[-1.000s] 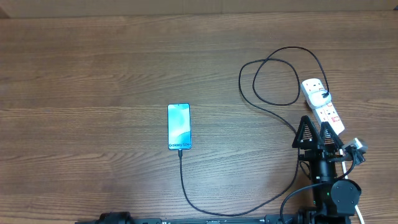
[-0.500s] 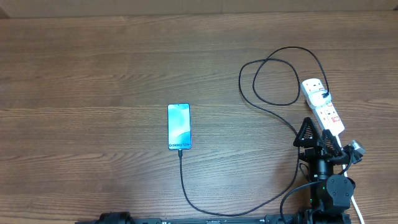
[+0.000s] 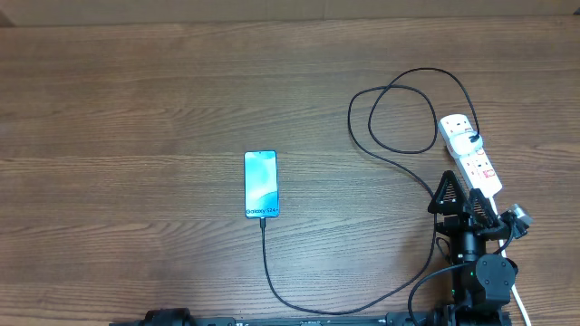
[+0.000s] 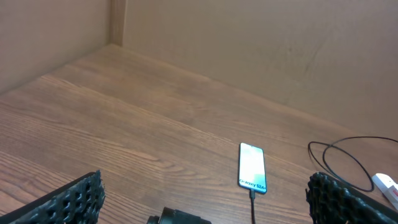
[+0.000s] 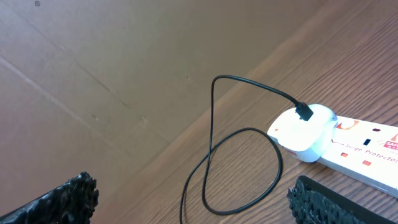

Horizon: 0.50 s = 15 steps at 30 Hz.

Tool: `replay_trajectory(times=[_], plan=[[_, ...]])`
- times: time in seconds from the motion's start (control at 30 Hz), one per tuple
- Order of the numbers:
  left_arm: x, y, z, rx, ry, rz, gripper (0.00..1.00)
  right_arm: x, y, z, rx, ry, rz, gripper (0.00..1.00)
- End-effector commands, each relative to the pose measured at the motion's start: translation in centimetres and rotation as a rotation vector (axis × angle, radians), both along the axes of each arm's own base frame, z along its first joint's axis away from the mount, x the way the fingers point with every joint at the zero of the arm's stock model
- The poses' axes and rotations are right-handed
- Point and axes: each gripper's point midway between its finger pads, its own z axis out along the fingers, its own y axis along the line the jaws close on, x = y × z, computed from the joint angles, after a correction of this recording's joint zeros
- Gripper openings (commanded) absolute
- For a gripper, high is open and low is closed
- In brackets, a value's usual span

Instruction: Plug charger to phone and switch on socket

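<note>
Right gripper [image 5: 196,205] withdrawn from power strip [image 3: 471,154], jaws wide, empty. Charger [image 3: 264,244] seated in phone [image 3: 261,184]; completion judged likely.

Wood-grain table [image 3: 136,109], brown cardboard wall [image 4: 249,43] behind

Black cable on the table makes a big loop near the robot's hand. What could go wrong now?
The open right gripper sits right beside the charger cable loop. Reaching for the socket, it might snag that loop and tug the phone. The red switches are small next to the wide gripper, so it could press the wrong one or shove the socket aside.
</note>
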Motion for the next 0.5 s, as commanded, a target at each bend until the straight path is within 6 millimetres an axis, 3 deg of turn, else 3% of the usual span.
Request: replay_trajectory(times=[0.0, 0.47], plan=[[-0.4, 0.16, 0.03, 0.018, -0.018, 0.006, 1.0, 0.05, -0.01, -0.28, 0.0, 0.002, -0.002, 1.0], [-0.4, 0.16, 0.03, 0.018, -0.018, 0.006, 1.0, 0.09, 0.07, 0.31, -0.003, -0.044, 0.003, 1.0]])
